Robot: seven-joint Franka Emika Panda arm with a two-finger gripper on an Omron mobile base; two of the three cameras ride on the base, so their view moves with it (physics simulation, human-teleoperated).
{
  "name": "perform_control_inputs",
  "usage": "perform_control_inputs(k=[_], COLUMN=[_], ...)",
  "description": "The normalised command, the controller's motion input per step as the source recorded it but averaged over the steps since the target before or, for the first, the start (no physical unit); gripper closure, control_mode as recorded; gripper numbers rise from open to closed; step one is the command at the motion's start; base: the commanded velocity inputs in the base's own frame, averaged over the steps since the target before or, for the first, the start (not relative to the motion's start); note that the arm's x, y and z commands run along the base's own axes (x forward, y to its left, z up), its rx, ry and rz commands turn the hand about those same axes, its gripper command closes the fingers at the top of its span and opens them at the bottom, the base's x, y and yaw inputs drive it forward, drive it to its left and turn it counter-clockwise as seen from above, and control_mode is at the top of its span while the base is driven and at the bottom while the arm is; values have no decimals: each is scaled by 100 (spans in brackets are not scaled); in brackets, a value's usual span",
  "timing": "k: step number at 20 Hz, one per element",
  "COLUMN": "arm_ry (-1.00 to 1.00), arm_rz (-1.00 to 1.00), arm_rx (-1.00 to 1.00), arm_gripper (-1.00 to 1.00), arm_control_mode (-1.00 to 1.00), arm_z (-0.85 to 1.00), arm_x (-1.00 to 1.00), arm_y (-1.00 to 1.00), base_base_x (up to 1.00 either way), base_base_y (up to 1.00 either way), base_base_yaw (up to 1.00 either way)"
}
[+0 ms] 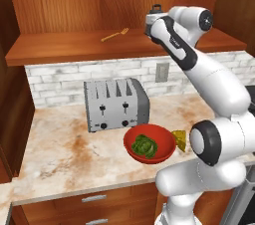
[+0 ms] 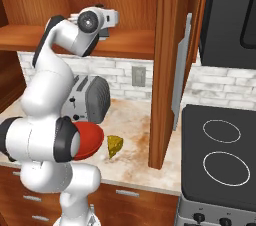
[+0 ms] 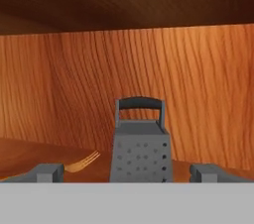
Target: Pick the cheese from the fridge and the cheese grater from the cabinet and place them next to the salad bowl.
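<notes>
Wood-grain cabinet (image 3: 198,79) shelf: cheese grater (image 3: 141,143) stands upright dead ahead of the hand (image 3: 127,172), centred between its wide-open tips (nothing held); straight push forward needed.

cheese grater (image 1: 156,10) mostly hidden behind the arm, salad bowl (image 2: 91,139) half hidden by it

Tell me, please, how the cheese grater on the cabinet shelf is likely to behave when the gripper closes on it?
The cheese grater looks like rigid metal, so it probably won't flex between the open gripper fingers. Its sides taper upward, so a grip might slide toward the handle. Standing tall on a small base, it could tip if nudged off-centre.
</notes>
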Motion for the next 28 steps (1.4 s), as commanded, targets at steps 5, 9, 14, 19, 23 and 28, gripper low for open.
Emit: perform_control_inputs(k=[5, 9, 14, 19, 23, 28], arm_ry=[0, 0, 0, 0, 0, 0], arm_rz=[0, 0, 0, 0, 0, 0], arm_rx=[0, 0, 0, 0, 0, 0], arm_gripper=[-100, -100, -100, -100, 100, 100], arm_control_mode=[-100, -100, -100, -100, -100, -100], arm_z=[-8, -14, -9, -9, -12, -10], arm_x=[21, 22, 18, 13, 13, 5], arm_y=[0, 0, 0, 0, 2, 2], base_base_x=[0, 0, 0, 0, 0, 0], base_base_y=[0, 0, 0, 0, 0, 0], base_base_yaw=[0, 0, 0, 0, 0, 0])
